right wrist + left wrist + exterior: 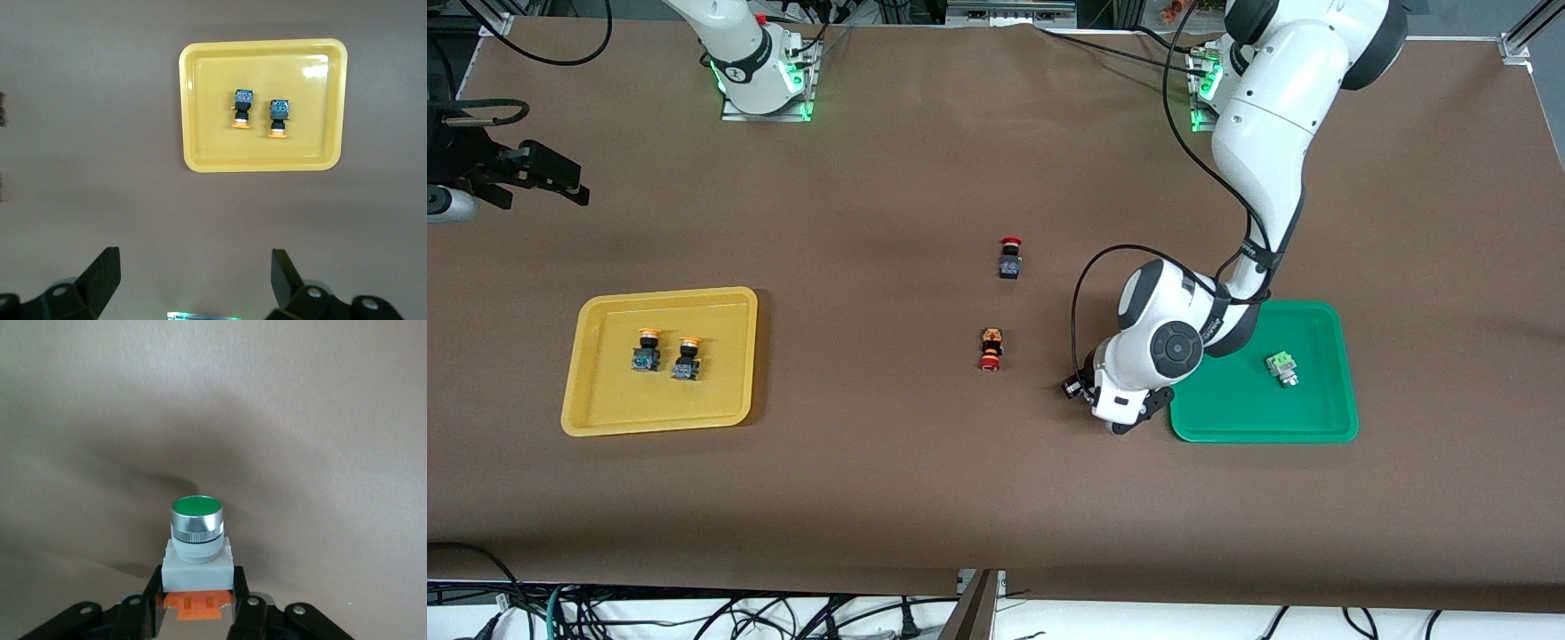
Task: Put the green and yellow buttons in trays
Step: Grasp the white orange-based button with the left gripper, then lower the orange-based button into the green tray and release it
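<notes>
The left hand point(197, 603) is closed on a green button point(196, 547) by its white body, low over the bench point(925, 462) beside the green tray point(1227, 418); in the front view the arm's own wrist hides this button. Another green button point(1282, 367) lies in that tray, and two yellow buttons point(667, 354) lie in the yellow tray point(596, 400). The right hand point(193, 280) waits with fingers spread wide and empty, high over that end of the bench, partly cut off at the front view's edge.

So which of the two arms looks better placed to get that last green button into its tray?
The left one. Its gripper already clamps the green button, just beside the green tray. The right gripper hangs open, high over the bench behind the yellow tray.
</notes>
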{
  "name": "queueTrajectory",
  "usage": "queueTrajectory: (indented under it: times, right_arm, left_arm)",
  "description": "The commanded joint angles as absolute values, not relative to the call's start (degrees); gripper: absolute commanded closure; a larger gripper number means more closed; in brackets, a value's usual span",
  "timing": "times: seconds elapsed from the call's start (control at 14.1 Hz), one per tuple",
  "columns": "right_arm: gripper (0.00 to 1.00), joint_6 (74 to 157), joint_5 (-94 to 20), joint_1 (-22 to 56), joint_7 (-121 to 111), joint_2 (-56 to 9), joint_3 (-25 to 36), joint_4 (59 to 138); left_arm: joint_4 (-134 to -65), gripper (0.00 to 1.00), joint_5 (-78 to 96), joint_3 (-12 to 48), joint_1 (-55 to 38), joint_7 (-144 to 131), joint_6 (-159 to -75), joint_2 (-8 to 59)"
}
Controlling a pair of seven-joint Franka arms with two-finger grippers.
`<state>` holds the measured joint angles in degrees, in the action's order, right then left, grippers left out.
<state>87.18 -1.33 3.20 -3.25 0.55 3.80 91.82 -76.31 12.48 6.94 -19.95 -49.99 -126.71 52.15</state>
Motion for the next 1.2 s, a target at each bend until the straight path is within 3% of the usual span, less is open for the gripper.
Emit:
queueTrajectory:
  times: [0.0,0.5,0.85,0.92,0.99,1.06,1.13]
  right_arm:
    - [0.00,86.57,-0.53,2.55,-4.22,-0.35,3.16,90.35]
    - [0.00,86.48,-0.26,2.55,-4.22,-1.49,3.16,88.33]
    - [0.00,86.57,-0.26,2.37,-4.31,-1.58,3.16,88.24]
    - [0.00,86.57,-0.26,2.37,-4.31,-1.58,3.16,88.24]
    - [0.00,86.57,-0.26,2.37,-4.31,-1.58,3.16,88.24]
    - [0.00,86.57,-0.26,2.37,-4.31,-1.58,3.16,88.24]
    - [0.00,86.57,-0.26,2.37,-4.31,-1.58,3.16,88.24]
  left_arm:
    - [-75.23,1.00,12.74,7.12,-17.07,-45.46,-119.56,49.93]
    - [-76.37,1.00,7.74,6.59,-7.40,-25.27,-99.69,41.75]
    - [-82.34,1.00,4.76,6.59,-3.26,-15.04,-105.37,43.68]
    - [-82.53,0.94,4.75,6.59,-2.73,-13.29,-105.64,44.12]
    - [-82.27,0.79,4.83,6.59,-1.59,-10.57,-105.73,44.56]
    - [-81.83,0.63,4.92,6.59,-0.89,-9.07,-105.73,45.52]
    - [-81.65,0.38,4.83,6.59,-0.70,-8.79,-105.73,46.14]
